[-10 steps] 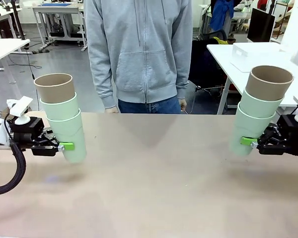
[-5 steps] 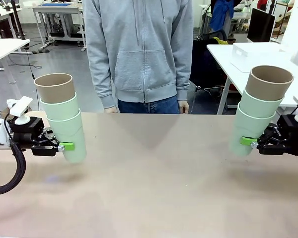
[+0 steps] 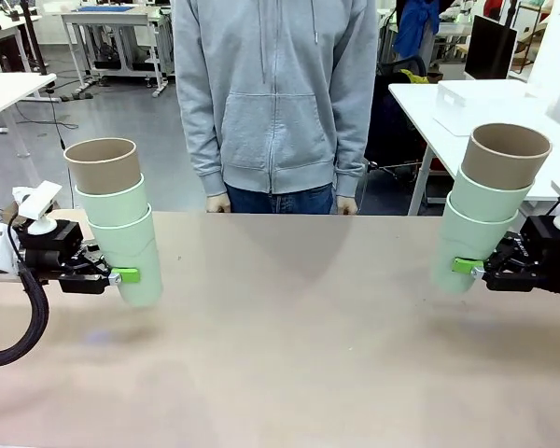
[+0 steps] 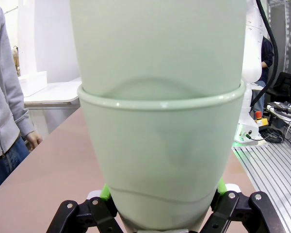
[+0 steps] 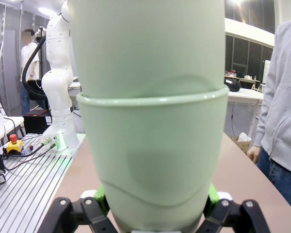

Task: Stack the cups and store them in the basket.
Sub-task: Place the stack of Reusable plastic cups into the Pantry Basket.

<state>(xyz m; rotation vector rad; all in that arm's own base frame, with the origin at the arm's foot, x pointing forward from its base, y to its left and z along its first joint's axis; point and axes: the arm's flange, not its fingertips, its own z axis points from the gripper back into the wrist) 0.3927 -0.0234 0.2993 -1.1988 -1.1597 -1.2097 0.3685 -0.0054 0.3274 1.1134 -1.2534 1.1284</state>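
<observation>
My left gripper is shut on the lowest cup of a tilted stack of three cups, a tan-brown one nested on two mint green ones, held above the table's left side. In the left wrist view the mint cups sit between the green pads. My right gripper is shut on a matching stack, again with a tan-brown cup on top, above the right side. Its mint cups loom close in the right wrist view. The basket is out of view.
A person in a grey hoodie stands at the far edge, with hands hanging at table height. The brown tabletop lies bare between the two stacks. A white table with a white box stands at the back right.
The person has shifted slightly to the right along the far edge. Both grippers and their cup stacks have stayed still.
</observation>
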